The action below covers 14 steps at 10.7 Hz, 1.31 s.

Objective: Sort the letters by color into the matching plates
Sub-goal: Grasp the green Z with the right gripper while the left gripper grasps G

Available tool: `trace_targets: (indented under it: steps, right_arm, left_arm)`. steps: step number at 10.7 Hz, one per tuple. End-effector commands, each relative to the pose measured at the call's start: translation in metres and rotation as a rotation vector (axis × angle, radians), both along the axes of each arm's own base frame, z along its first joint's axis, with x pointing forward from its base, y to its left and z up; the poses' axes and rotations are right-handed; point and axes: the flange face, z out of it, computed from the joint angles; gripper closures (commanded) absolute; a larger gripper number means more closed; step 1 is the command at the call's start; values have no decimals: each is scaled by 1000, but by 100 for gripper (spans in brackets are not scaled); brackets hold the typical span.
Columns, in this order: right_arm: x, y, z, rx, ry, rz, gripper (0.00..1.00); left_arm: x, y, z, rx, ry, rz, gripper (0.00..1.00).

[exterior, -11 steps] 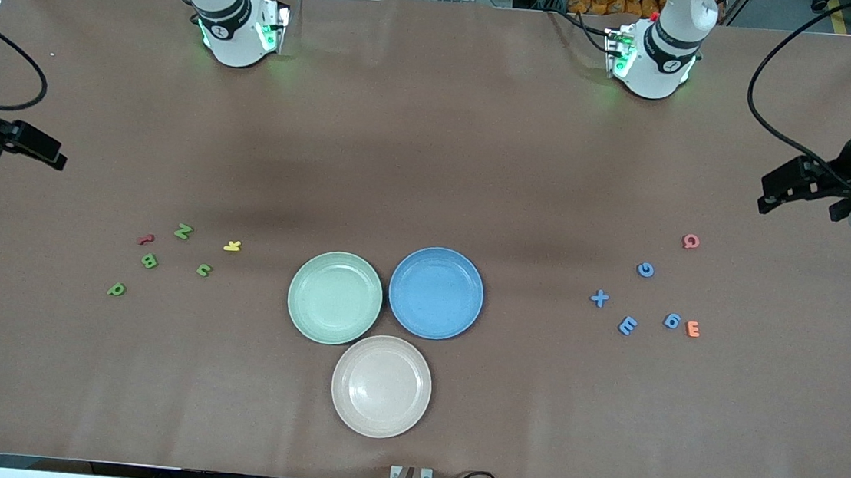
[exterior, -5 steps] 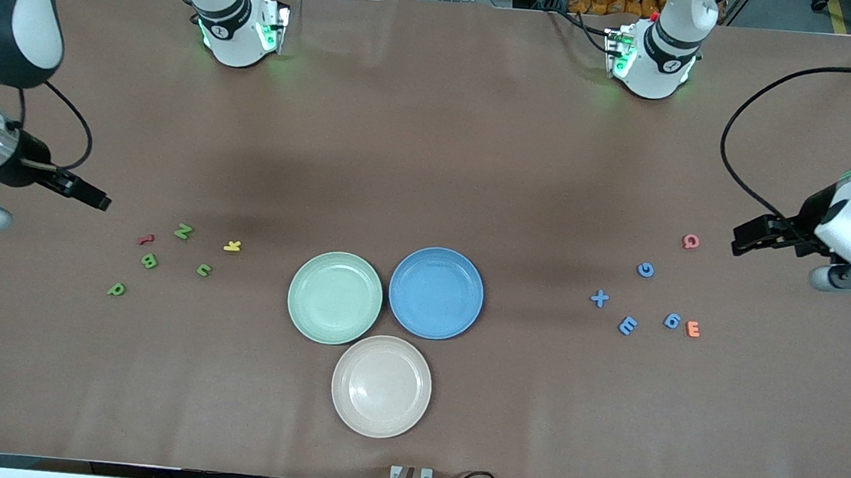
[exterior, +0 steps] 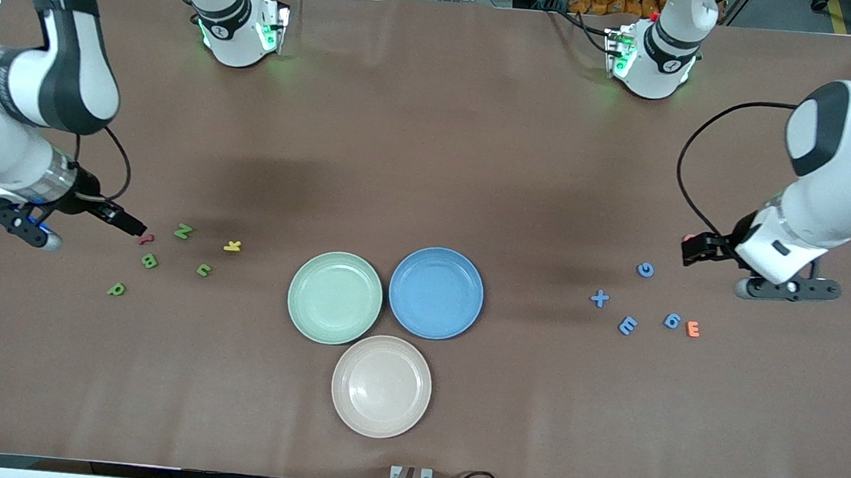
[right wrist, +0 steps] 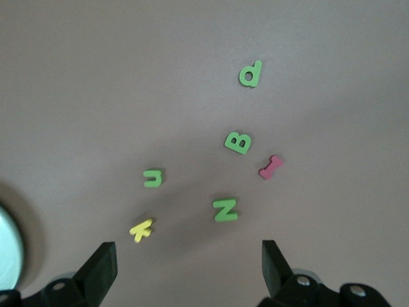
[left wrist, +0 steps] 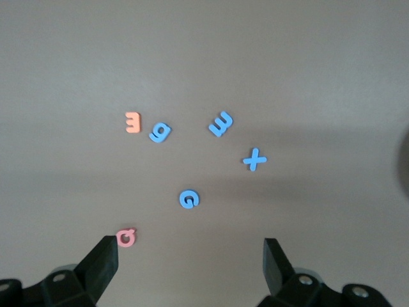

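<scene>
Colours: green letters are lying toward the right arm's end of the table with a red piece and a yellow K among them; blue letters are lying toward the left arm's end with an orange E and a pink Q.
Plates: the green plate, blue plate and beige plate are sitting empty mid-table, rims touching or nearly so.
Right gripper: hanging over the table beside the green cluster, jaws apart, holding nothing; the green N is lying just ahead of the gap.
Left gripper: hanging over the pink Q, jaws apart and empty; the blue G is lying just ahead, near centre.
Key relation: each arm is nearer its own cluster.
Materials: letters look flat, thin, foam-like; plates matte, shallow.
</scene>
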Motion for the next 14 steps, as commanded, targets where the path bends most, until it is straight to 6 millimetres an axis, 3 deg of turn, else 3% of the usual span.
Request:
trace_targets:
  steps: [1,5,7,12,14]
  right_arm:
    - [4,-4,-58,-11,-1,-32,0]
    - [2,-4,-113,-30,7,-21,0]
    - [-1,-5,-138,-44,-9,-17,0]
    - [-26,-4,-168,-56,-14,-16,0]
    - [-35,-2,-174,-56,-8,-14,0]
  left_arm:
    - [-26,-17,-52,-4,-1,52,0]
    - [-51,-11,-130,-14,-41,98,0]
    - [-54,-16,-166,-5,-7,168,0]
    - [-59,-4,-215,60,56,124,0]
    - [-58,9,-221,80,55,123,0]
